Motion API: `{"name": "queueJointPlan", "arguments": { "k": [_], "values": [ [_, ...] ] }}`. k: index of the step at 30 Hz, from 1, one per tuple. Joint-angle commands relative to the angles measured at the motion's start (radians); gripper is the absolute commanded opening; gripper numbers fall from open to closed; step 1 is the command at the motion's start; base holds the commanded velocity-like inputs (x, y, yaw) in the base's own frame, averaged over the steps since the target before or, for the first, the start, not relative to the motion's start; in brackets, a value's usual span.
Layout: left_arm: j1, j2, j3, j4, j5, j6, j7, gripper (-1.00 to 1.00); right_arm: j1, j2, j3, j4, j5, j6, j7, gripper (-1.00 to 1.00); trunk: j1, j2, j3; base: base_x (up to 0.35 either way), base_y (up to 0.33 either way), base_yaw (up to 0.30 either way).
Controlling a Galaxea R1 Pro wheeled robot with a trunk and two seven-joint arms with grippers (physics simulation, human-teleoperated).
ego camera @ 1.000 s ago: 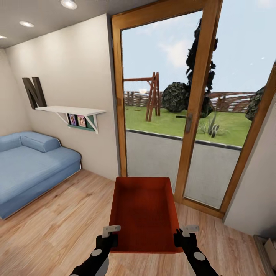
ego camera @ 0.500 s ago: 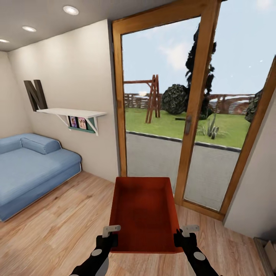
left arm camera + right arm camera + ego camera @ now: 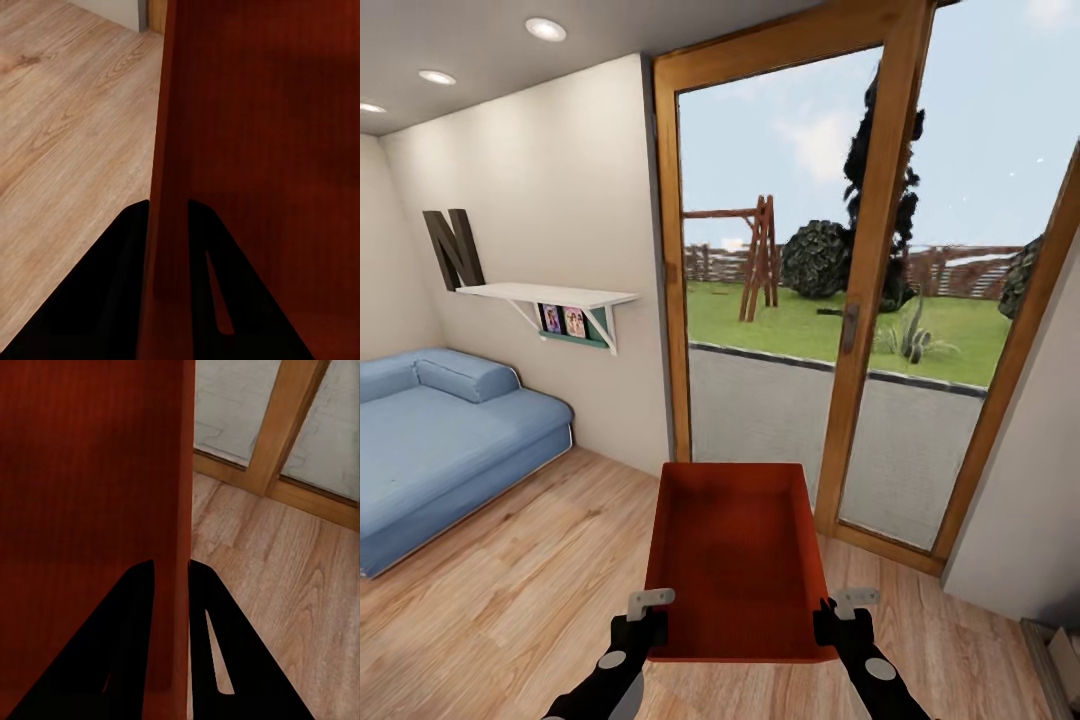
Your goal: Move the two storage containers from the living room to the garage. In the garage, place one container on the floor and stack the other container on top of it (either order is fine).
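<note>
While it rides out in front of the robot, the storage container (image 3: 738,555) is held level above the wood floor (image 3: 510,590), long axis pointing straight away toward the glass doors (image 3: 840,300). Open top faces up; inside looks empty. Left gripper (image 3: 647,612) pinches the left long wall near the robot-side end, right gripper (image 3: 838,612) does the same on the opposite wall, so the box sits btwn the two, equally near each. In the wrist views each pair of fingers (image 3: 161,285) (image 3: 169,637) straddles a thin wall, closed down on it, one finger inside, one outside. Judgement: carry phase, w/ the garage not in sight. Blue sofa (image 3: 440,440) lies well apart to the left, wall shelf (image 3: 550,295) above it.
</note>
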Motion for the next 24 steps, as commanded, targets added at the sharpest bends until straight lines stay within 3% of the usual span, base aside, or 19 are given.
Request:
{"name": "queueJointPlan", "arguments": {
  "k": [1,14,24],
  "values": [
    [-0.001,-0.001,0.008,-0.006,-0.011,-0.002,0.005,-1.0,0.0,0.0,0.007,0.004,0.002,-0.002,0.002,-1.0,0.0,-0.001,0.0,0.0,0.0,0.0],
    [-0.001,-0.001,0.008,-0.006,-0.011,-0.002,0.005,-1.0,0.0,0.0,0.007,0.004,0.002,-0.001,0.002,-1.0,0.0,-0.001,0.0,0.0,0.0,0.0],
    [-0.001,-0.001,0.009,-0.006,-0.011,-0.004,0.005,-1.0,0.0,0.0,0.007,0.004,0.002,-0.001,0.002,-1.0,0.0,-0.001,0.013,0.0,0.0,0.0]
  ]
}}
